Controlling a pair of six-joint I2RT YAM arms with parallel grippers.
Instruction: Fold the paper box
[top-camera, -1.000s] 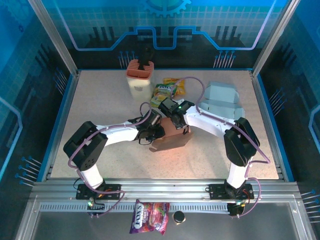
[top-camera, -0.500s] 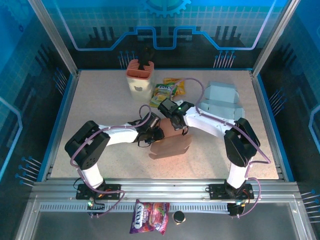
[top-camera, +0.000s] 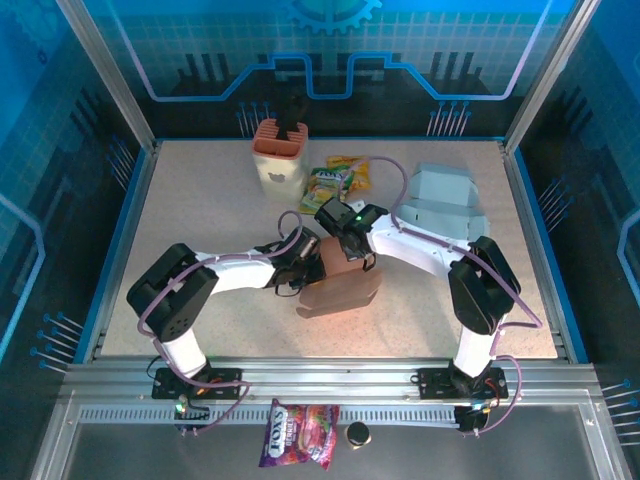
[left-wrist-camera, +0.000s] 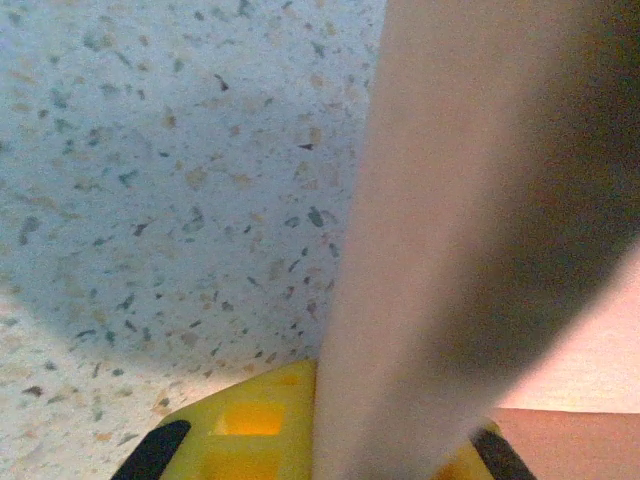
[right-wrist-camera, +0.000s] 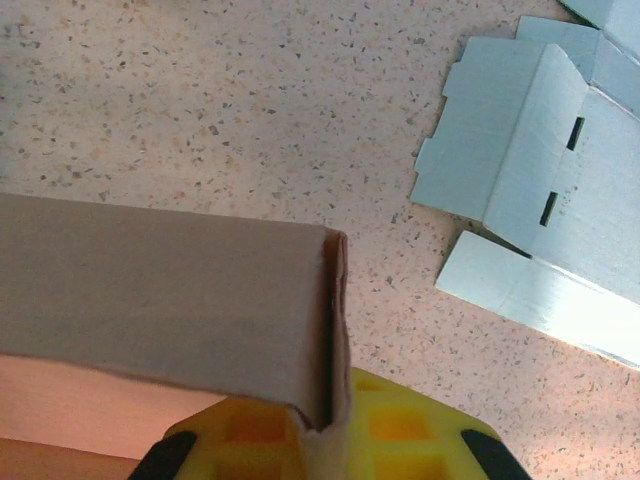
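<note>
Matt brown cardboard box, speckled stone-look table

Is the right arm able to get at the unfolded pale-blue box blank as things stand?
Likely not yet: the right claw is shut on the brown box, which the left claw also pinches. Once it lets go, probably yes; the blank lies nearby with bare table between.

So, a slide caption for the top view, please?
The left pincer and right pincer grip the brown box; a flat blue box lies nearby.
</note>
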